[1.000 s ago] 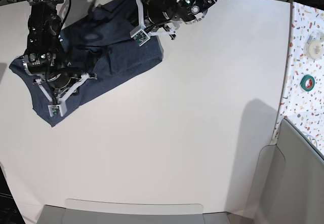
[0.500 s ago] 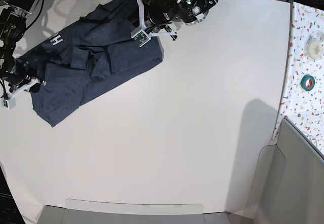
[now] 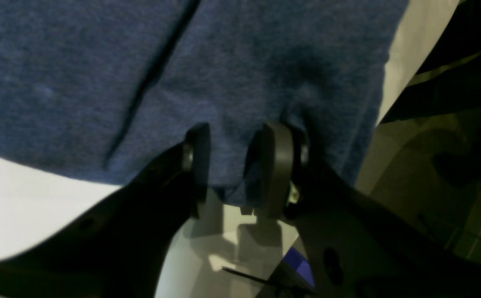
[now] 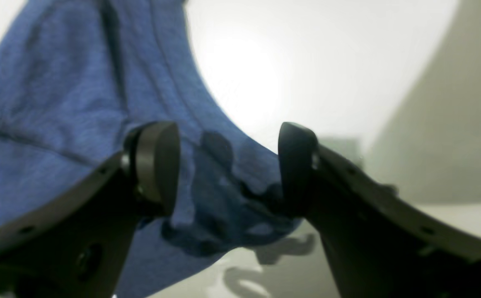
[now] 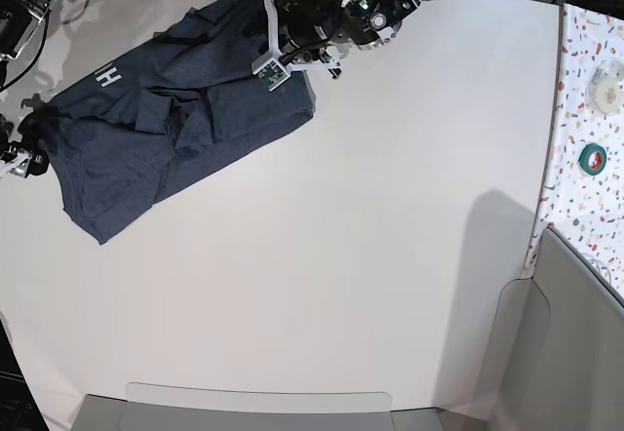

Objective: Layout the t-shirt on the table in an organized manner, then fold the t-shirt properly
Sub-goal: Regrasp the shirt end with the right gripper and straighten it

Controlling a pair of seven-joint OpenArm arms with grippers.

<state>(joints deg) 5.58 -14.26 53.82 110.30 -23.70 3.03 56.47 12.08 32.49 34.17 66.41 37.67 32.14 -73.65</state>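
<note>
Both end effectors are spread: left end effector straddles the t-shirt hem, right end effector likewise. Regrip opposite corners, pull flat across the counter.

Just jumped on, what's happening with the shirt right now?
Two robot arms are working the dark blue t-shirt, which lies rumpled at the far left corner of the white table, lettering partly showing. The left gripper sits at one edge with cloth between its jaws. The right gripper is open, a bunched edge between its pads. Nothing is laid flat or folded yet.
</note>
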